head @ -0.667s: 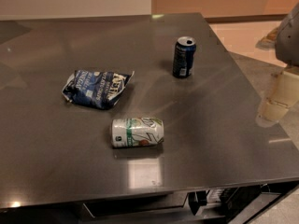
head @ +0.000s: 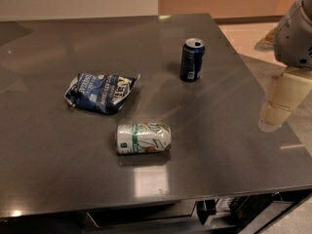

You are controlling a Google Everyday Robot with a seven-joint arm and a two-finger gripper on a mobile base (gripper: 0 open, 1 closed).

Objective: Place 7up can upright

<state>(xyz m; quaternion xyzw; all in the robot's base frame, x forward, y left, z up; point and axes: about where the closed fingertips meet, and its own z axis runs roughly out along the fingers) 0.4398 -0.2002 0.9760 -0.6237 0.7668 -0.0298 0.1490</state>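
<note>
on the table [head: 53, 174], 7up can [head: 143, 138] lying sideways, blue can [head: 192, 60] upright, gripper [head: 279, 106] at right, state unclear

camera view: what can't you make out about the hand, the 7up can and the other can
- hand: at the right edge of the camera view, over the table's right side; the frame edge cuts off the arm behind it.
- 7up can: lies on its side; the face against the table is hidden by the can itself.
- dark blue soda can: upright; lettering too small to read.
</note>
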